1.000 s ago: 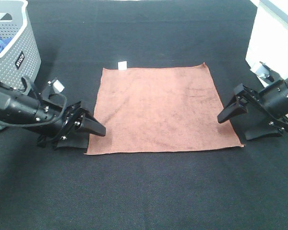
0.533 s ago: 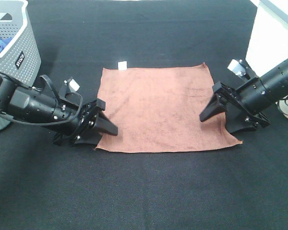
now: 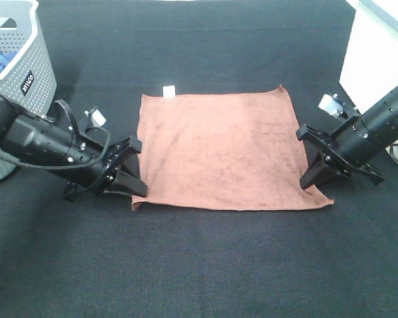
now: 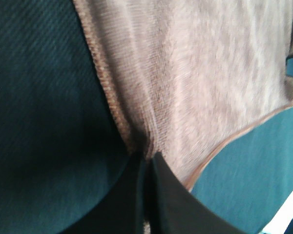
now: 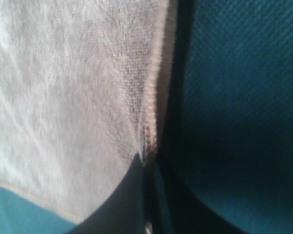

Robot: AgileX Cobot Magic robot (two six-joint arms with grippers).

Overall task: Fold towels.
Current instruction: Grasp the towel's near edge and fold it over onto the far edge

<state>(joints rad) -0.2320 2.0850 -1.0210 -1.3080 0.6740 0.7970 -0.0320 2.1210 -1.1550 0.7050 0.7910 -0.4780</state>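
Grey basket (image 3: 28, 78) near left claw (image 3: 139, 191) pinching towel (image 3: 219, 149).

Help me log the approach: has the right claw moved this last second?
Yes. Against the white tag, the right claw shifted toward the near right corner of the towel, shutting on its edge.

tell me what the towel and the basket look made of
Towel: soft fuzzy cloth, probably microfibre, matt reddish-brown; short nap and a stitched hem show in the wrist views. Basket: looks like hard grey plastic, its wall patterned with small holes.
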